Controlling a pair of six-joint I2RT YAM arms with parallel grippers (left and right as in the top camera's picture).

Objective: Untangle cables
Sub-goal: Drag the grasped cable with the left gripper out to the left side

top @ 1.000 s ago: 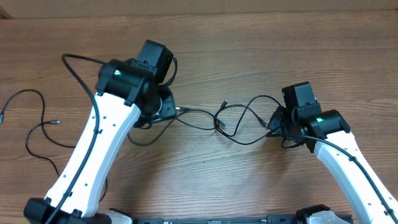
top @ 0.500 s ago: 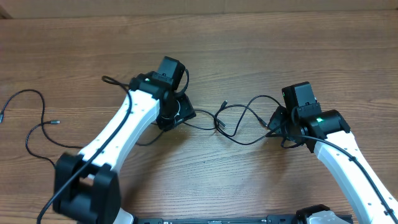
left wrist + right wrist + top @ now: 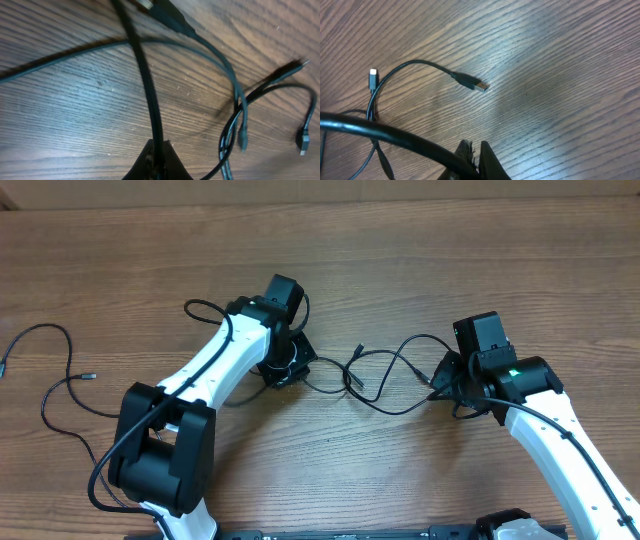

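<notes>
our left gripper (image 3: 156, 151) is pinched tight on one of the cables (image 3: 352, 376). our right gripper (image 3: 474, 151) pinches them too. the tangle lies on the table (image 3: 400, 260) between them, running side to side, nearer the left one. the cables are thin, black and loopy, with tiny plugs.

The right gripper (image 3: 476, 152) sits at the bottom edge, its dark fingertips pressed together on a black cable (image 3: 395, 134) that sweeps in from the left, blurred and close. Beyond, on the wooden bench (image 3: 560, 60), a thinner cable (image 3: 415, 61) curves to a silver-tipped plug (image 3: 479, 86). A small pale plug (image 3: 372, 78) lies at left.
</notes>
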